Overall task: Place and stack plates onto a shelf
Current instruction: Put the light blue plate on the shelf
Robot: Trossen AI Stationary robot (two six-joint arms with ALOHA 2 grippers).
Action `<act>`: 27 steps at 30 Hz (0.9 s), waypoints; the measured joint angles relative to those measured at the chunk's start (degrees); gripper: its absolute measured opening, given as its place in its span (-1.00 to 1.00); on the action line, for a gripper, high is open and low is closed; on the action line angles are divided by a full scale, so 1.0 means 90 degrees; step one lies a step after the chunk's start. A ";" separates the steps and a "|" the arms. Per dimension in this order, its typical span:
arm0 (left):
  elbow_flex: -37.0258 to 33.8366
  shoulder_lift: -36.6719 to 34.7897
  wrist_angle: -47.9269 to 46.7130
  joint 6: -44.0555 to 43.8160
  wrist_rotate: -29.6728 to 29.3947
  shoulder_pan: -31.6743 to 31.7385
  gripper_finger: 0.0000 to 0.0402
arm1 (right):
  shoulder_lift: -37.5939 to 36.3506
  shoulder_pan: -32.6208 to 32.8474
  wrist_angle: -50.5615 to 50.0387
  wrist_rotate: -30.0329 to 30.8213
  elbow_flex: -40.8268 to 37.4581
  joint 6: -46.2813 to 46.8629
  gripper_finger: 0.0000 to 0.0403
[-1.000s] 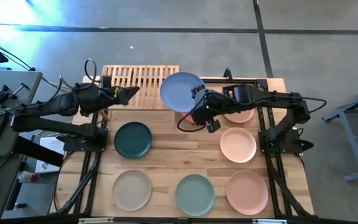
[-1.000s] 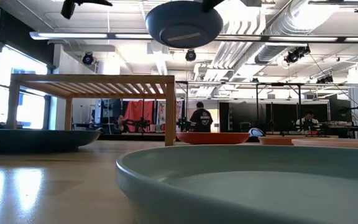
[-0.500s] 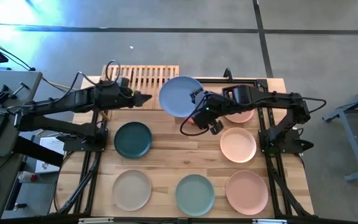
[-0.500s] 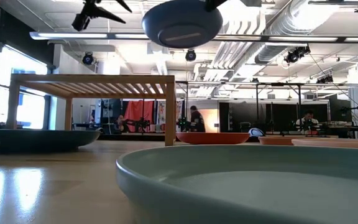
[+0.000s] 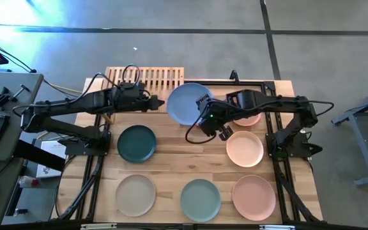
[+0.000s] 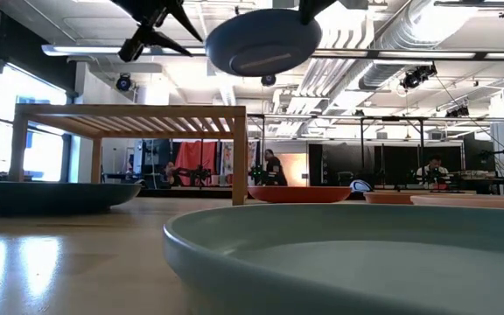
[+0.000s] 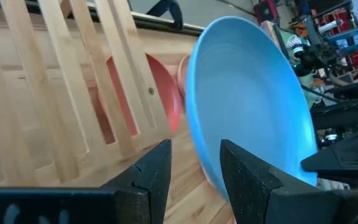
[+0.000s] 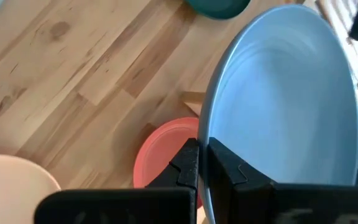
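Observation:
The blue plate [image 5: 188,103] hangs in the air beside the right end of the slatted wooden shelf [image 5: 142,79], held by my right gripper [image 5: 204,110]. My left gripper [image 5: 161,103] is open above the shelf's right end. Its fingers stand just short of the plate's left rim [image 7: 194,118] without touching it. In the low view the plate [image 6: 263,39] floats higher than the shelf [image 6: 129,118]. The terracotta plate [image 5: 197,125] lies on the table, partly hidden under the blue plate. My right gripper pinches the blue plate's rim [image 8: 205,134] between its two fingers, on the side facing the table's right edge. The fingers come steeply down from the right. The plate is lifted clear of table and shelf and is slightly tilted, its underside [image 6: 261,52] showing in the low view.
Lying on the table are the dark teal plate [image 5: 137,143], the beige plate [image 5: 135,195], the sage green plate [image 5: 200,199] and peach plates [image 5: 245,148] [image 5: 253,197], with a third one [image 5: 248,119] under the right arm. The shelf top is bare.
My left gripper has travelled toward the table's right over the shelf, closing in on the blue plate's left rim, and has stayed open. My right gripper has carried the plate slightly toward the near edge and a little lower, tipping it somewhat.

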 joint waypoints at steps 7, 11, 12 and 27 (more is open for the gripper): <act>0.0000 0.0315 -0.0015 0.0002 0.0113 -0.0002 -0.38 | 0.0199 0.0026 -0.0125 -0.0011 0.0000 0.0001 -1.00; 0.0000 0.0492 -0.0010 0.0007 0.0113 -0.0002 -0.38 | 0.0238 0.0081 -0.0135 0.0023 0.0000 0.0001 -1.00; 0.0000 0.0527 -0.0010 0.0009 0.0113 -0.0002 -0.38 | 0.0238 0.0097 -0.0131 0.0031 0.0000 0.0001 -1.00; -0.0001 0.0812 0.0164 0.0169 0.0278 -0.0002 -0.38 | 0.0238 0.0107 0.0037 0.0034 0.0000 0.0002 -1.00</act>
